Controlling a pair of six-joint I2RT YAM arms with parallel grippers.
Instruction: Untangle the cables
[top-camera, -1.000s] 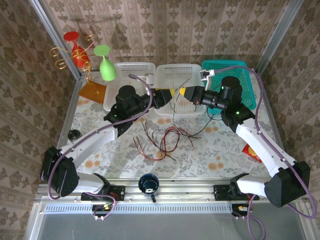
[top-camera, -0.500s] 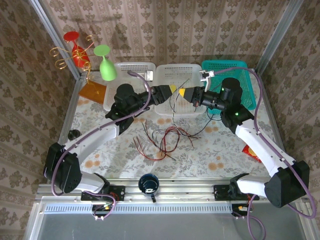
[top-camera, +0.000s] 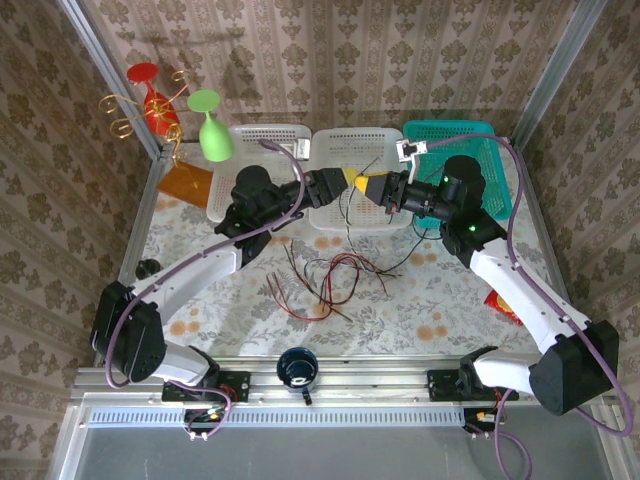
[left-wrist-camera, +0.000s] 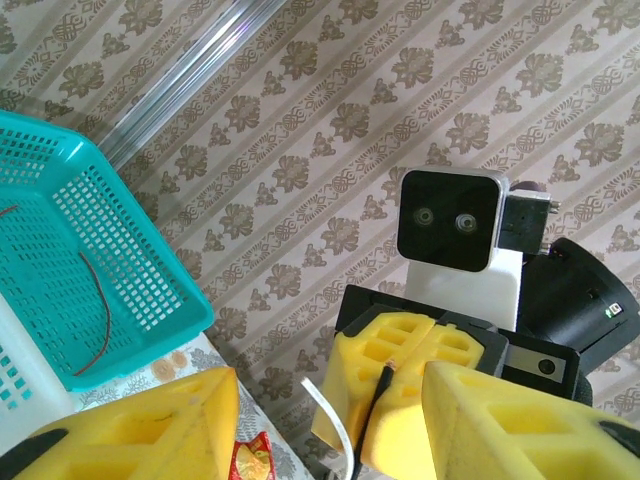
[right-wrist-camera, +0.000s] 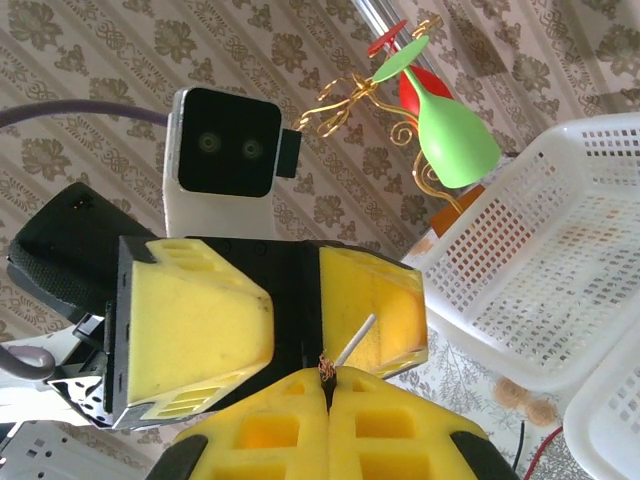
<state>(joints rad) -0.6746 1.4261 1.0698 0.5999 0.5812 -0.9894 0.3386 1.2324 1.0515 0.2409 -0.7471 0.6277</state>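
A loose tangle of red and black cables (top-camera: 335, 275) lies on the flowered table. My right gripper (top-camera: 368, 185) (right-wrist-camera: 327, 385) is shut on one black cable (top-camera: 349, 215), which hangs over the middle white basket (top-camera: 352, 146). Its frayed copper end (right-wrist-camera: 326, 368) pokes out between the pads. My left gripper (top-camera: 340, 180) (left-wrist-camera: 330, 425) is open right in front of it, one yellow pad (right-wrist-camera: 200, 330) on each side of the right gripper's tip (left-wrist-camera: 420, 375). The black cable's end (left-wrist-camera: 384, 378) shows there too. A thin white strip (right-wrist-camera: 355, 345) rises beside the held end.
A second white basket (top-camera: 262, 135) stands at the back left. The teal basket (top-camera: 490, 140) (left-wrist-camera: 60, 260) at the back right holds a red wire (left-wrist-camera: 100, 320). A green glass (top-camera: 210, 135) and red glass stand are at the far left, a dark cup (top-camera: 297, 367) at the front edge, a red packet (top-camera: 503, 305) on the right.
My left gripper has moved right and slightly farther back, closing the gap until its open pads flank the right gripper's tip. The right gripper has shifted only slightly, and the table tangle has not moved.
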